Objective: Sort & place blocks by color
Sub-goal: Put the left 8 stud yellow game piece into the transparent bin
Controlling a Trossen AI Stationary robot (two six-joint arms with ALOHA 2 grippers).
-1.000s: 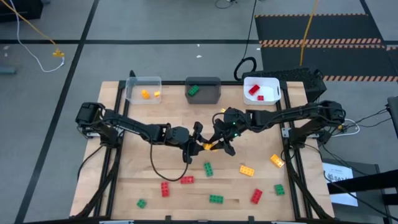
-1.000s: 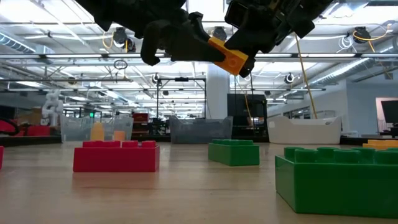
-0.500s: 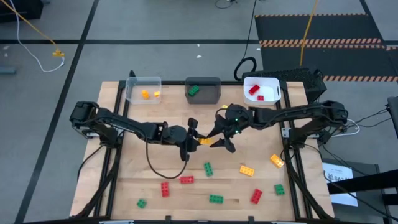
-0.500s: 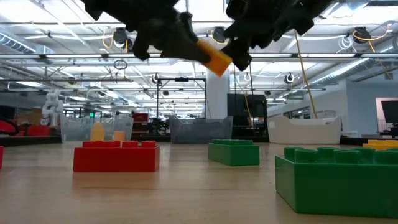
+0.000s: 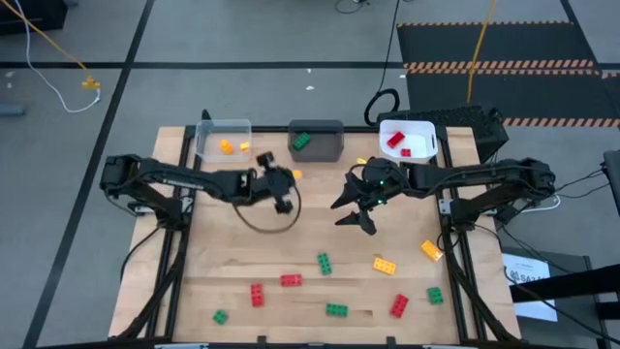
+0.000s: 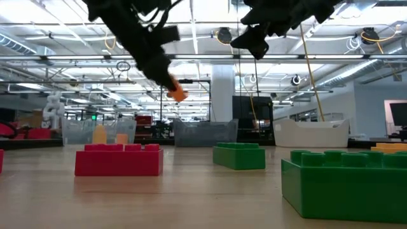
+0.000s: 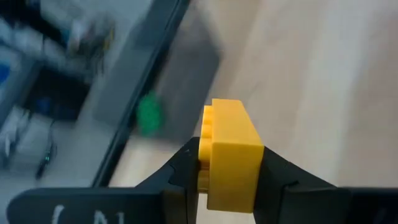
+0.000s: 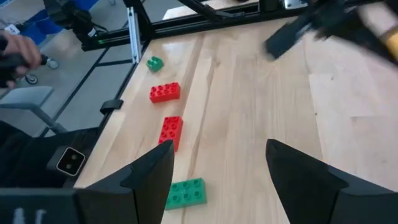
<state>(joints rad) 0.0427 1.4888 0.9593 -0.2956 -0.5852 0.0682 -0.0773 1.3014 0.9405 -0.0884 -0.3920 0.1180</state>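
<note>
The left gripper (image 7: 229,171) pinches a studded yellow block (image 7: 231,149) (probably two rows); the right gripper's (image 8: 217,171) jaws gape empty.

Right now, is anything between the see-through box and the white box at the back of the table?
Yes. In the high view, the dark grey bin sits between the clear bin and the white bin, with one green block inside.

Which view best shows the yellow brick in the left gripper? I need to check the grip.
The left wrist view: the yellow brick fills it, pinched between both fingers. The high view shows a speck by the left gripper; the low view, an orange blur.
</note>
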